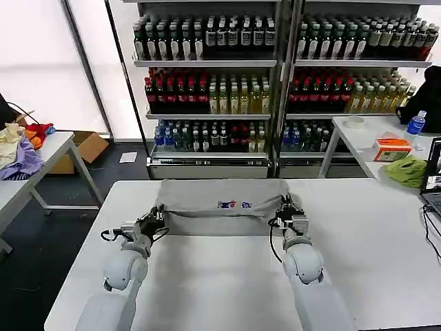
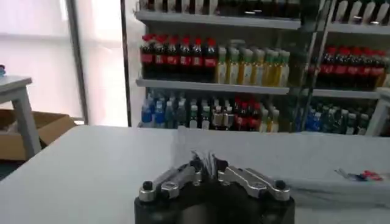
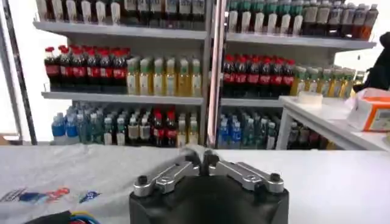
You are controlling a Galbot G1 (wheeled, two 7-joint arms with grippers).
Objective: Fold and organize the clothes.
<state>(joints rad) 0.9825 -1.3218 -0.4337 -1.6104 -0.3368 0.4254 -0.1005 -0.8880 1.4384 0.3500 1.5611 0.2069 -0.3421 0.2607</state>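
Both jaws, on the left gripper (image 1: 157, 222) and right gripper (image 1: 284, 210), pinch the grey shirt (image 1: 220, 195)'s near corners mid-fold; next, carry that edge evenly across the desk (image 1: 386, 227)

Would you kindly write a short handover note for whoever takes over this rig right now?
Left gripper: jaws shut on the near-left edge of the grey shirt.
Right gripper: jaws shut on the shirt's near-right edge.
Shirt: lies across the far middle of the white table, already a folded band, chest print facing up, near edge held by both grippers.
Done: at least one fold appears made.
Left: finish the fold, probably by carrying the gripped edge over, release, then tidy the shirt.
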